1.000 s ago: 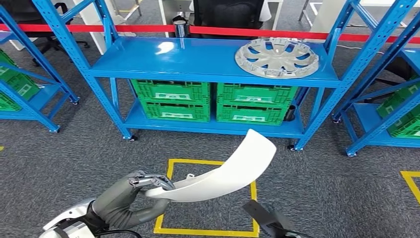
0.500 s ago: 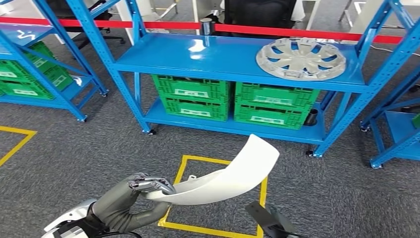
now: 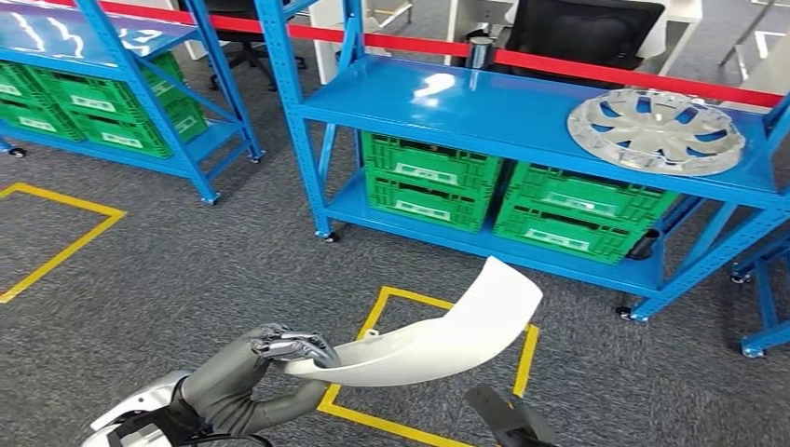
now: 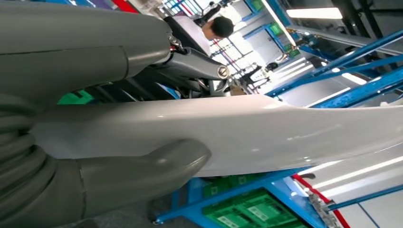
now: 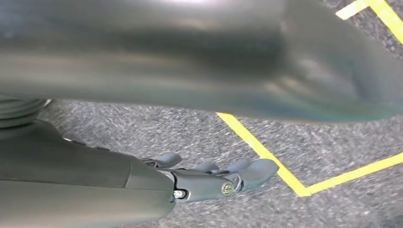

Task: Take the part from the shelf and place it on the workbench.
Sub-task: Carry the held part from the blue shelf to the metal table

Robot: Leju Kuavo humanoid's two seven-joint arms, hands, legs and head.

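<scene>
View has swung left off the blue shelf (image 3: pixel 522 116) — left hand (image 3: pixel 279 352) grips white part (image 3: pixel 438 335); right hand (image 5: pixel 214 178) hangs spread, holding nothing; workbench still to reach.

- I see a grey carpet floor (image 3: pixel 186 270) with yellow tape squares (image 3: pixel 522 363) marked on it.
- A blue metal shelf rack (image 3: pixel 522 112) stands ahead, and a second blue rack (image 3: pixel 121 56) stands to its left.
- Green crates (image 3: pixel 429 177) fill the lower level of both racks.
- A red barrier tape (image 3: pixel 615 70) runs behind the racks.
- A black chair back (image 3: pixel 582 33) stands behind the tape.
</scene>
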